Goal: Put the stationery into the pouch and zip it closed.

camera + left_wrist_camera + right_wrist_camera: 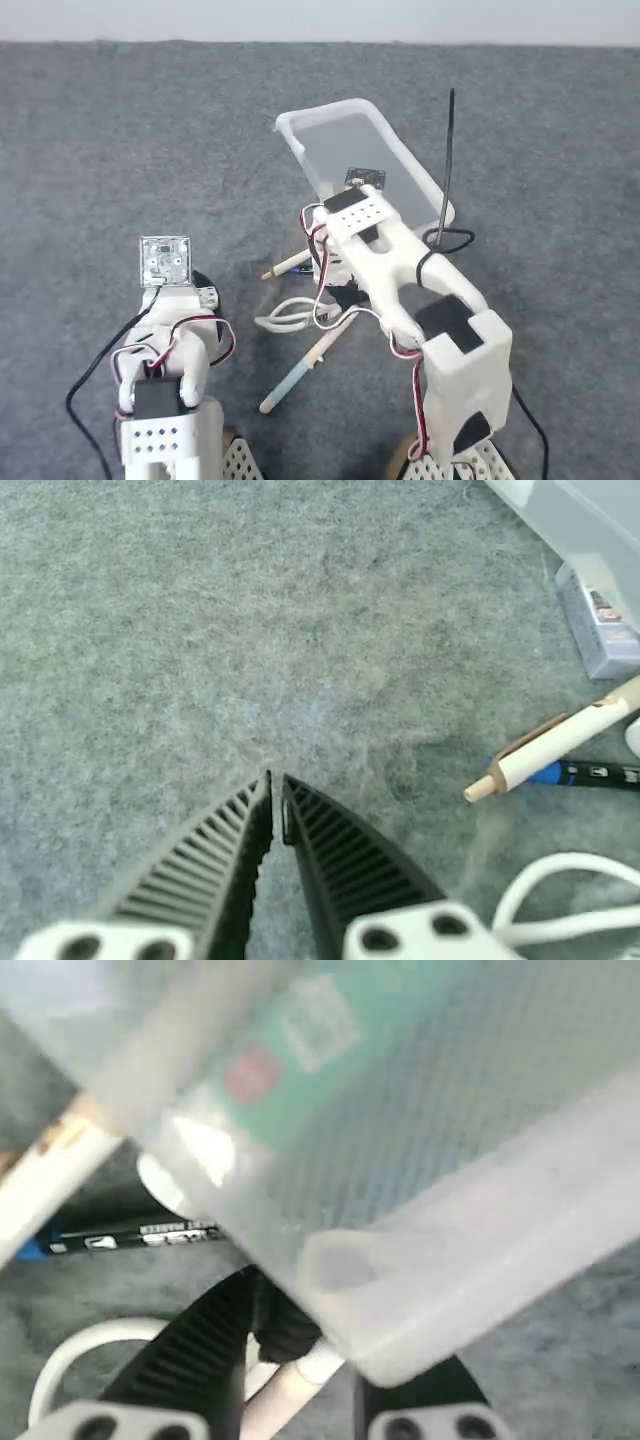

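Pouch (pixel 350 140): clear plastic, mid-desk toward the far edge, its near end under the right arm's wrist. Right pincer (pixel 310 1345) sits at that near end, nearly closed, the pouch's edge across the gap; cannot tell whether a finger touches it. A green item shows through the pouch wall, inside or under unclear

Left pincer (pixel 277 780): narrowed to a slit, holding nothing, tips over bare desk (pixel 120 130) about midway between the front and far edges, well apart from the pouch

Loose between the arms: beige pen (pixel 560 742) lying across a blue-and-black pen (pixel 585 773); small lavender box (pixel 600 620) just beside the pouch corner; a longer pen with a pale blue end (pixel 300 372) nearer the front edge; white cable (pixel 290 315) looped among them

Open felt over the desk's whole left side and far-left corner
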Robot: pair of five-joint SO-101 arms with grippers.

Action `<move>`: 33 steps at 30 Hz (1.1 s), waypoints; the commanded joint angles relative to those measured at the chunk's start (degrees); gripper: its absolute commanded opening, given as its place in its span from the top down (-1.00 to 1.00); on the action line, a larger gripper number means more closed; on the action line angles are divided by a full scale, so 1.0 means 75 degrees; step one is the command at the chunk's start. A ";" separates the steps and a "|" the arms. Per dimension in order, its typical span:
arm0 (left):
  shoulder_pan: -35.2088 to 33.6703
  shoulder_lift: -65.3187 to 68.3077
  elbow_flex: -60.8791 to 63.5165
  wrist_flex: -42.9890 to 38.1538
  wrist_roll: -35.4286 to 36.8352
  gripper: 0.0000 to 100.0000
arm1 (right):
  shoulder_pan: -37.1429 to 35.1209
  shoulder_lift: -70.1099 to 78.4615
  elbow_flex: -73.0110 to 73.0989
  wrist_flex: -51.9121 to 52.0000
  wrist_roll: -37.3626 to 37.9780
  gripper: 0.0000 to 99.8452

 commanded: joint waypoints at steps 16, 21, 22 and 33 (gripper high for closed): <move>-0.0047 0.0047 -0.0076 -0.0223 -0.0082 0.97 | 0.0053 -0.0064 -0.2848 0.2925 0.0692 0.99; -0.0059 0.0047 -0.0100 -0.0223 -0.0082 0.97 | -0.0158 -0.0064 -0.3317 0.3546 0.1184 0.99; -0.0059 0.0047 -0.0100 -0.0223 -0.0082 0.97 | -0.0158 -0.0064 -0.3352 0.3558 0.1196 0.99; -0.0797 0.0047 -0.0240 -0.0211 0.0000 0.62 | -0.0111 -0.1905 -0.2942 0.3546 0.2473 0.99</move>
